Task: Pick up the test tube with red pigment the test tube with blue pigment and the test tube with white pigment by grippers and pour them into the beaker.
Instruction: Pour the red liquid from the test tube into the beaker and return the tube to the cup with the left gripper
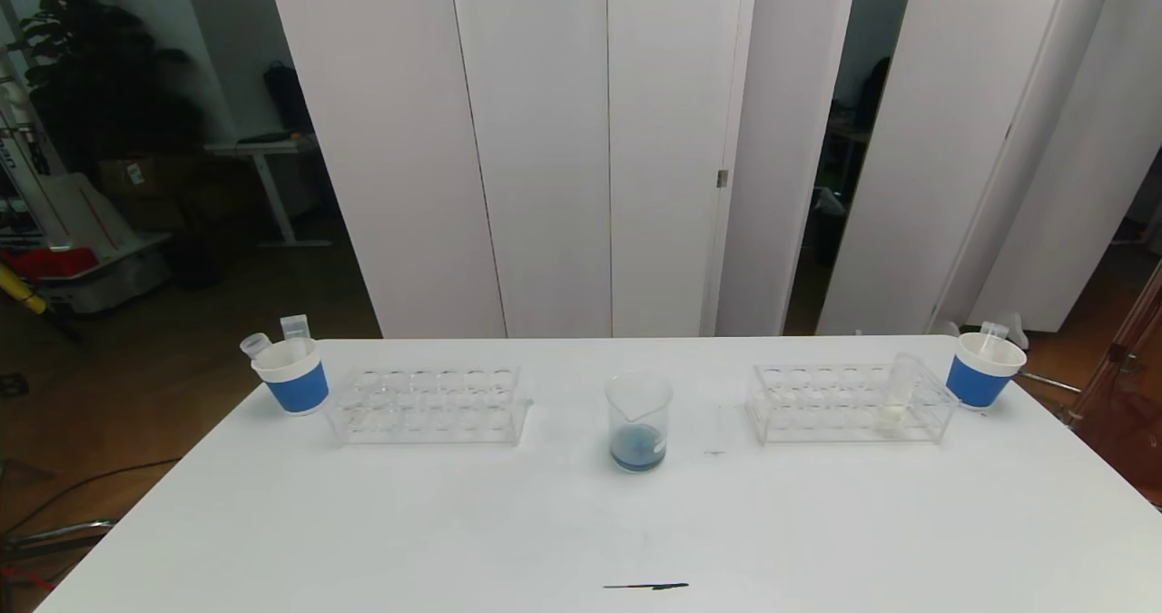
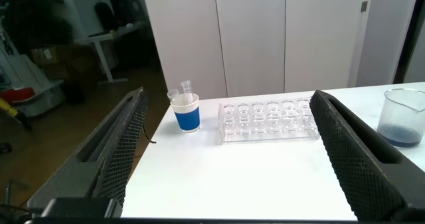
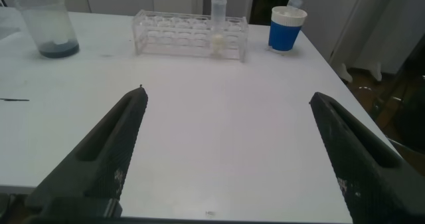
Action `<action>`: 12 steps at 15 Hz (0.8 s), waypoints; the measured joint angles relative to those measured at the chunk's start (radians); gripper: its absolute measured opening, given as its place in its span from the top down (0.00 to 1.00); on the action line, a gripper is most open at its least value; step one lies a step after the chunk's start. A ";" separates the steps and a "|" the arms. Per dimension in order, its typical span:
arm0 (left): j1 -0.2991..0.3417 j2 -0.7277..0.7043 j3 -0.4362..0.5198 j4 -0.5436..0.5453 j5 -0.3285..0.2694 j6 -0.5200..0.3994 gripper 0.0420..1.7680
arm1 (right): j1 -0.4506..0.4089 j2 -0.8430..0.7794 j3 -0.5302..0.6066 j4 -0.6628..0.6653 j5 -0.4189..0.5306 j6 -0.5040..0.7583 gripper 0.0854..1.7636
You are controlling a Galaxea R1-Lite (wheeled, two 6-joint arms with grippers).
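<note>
Head view shows a white rectangular table (image 1: 363, 522) with items in 1 row, recorded from the robot's left to its right. At the far left stands a white paper cup with a blue band (image 1: 292, 376), holding 2 clear empty tubes. Just beside it sits a clear plastic test tube rack (image 1: 427, 404); no coloured tube is visible in it. Near the table's centre stands the small clear glass beaker with a pouring lip (image 1: 638, 422), upright, with dark blue liquid pooled in its bottom. Further right is a 2nd clear plastic rack (image 1: 849, 402). The clear test tube with pale cream-white pigment in its lower end (image 1: 897, 395) stands upright in a hole near that rack's right end. At the far right stands a 2nd blue-banded white paper cup (image 1: 982, 370), with 1 clear tube in it.

Left black two-finger gripper (image 2: 226, 151) hangs near the table's left edge, fingers spread wide, grasping nothing. Right black two-finger gripper (image 3: 226, 151) hangs over bare tabletop near the front edge, likewise released, well apart from the white-pigment tube.
</note>
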 joint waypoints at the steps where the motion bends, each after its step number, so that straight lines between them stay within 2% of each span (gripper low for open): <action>1: 0.009 -0.076 0.013 0.077 -0.018 -0.021 0.01 | 0.000 0.000 0.000 0.000 0.000 0.000 0.01; 4: 0.026 -0.259 0.039 0.246 -0.090 -0.052 0.01 | 0.000 0.000 0.000 0.000 0.000 0.000 0.01; 7: 0.030 -0.333 0.101 0.219 -0.116 -0.104 0.01 | 0.000 0.000 0.000 0.000 0.000 0.000 0.01; 10: 0.032 -0.356 0.230 0.138 -0.131 -0.119 0.01 | 0.000 0.000 0.000 0.000 0.000 0.000 0.01; 12: 0.032 -0.359 0.258 0.226 -0.125 -0.119 0.01 | 0.000 0.000 0.000 0.000 0.000 0.000 0.01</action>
